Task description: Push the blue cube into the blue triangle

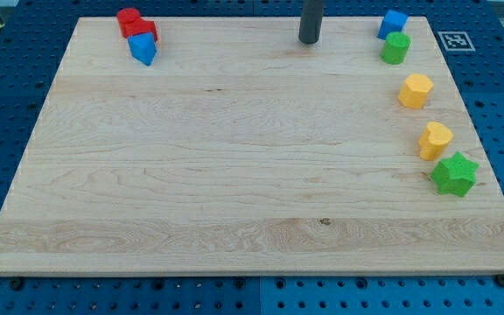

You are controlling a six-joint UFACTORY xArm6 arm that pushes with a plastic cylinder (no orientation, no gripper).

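The blue cube sits at the view's top right corner of the wooden board, touching a green cylinder just below it. The blue triangle lies at the top left, pressed against the red blocks above it. My tip stands near the board's top edge, about a hundred pixels left of the blue cube and far right of the blue triangle. It touches no block.
A yellow hexagonal block, a yellow block and a green star line the board's right side. The board lies on a blue perforated table; a marker tag sits off its top right corner.
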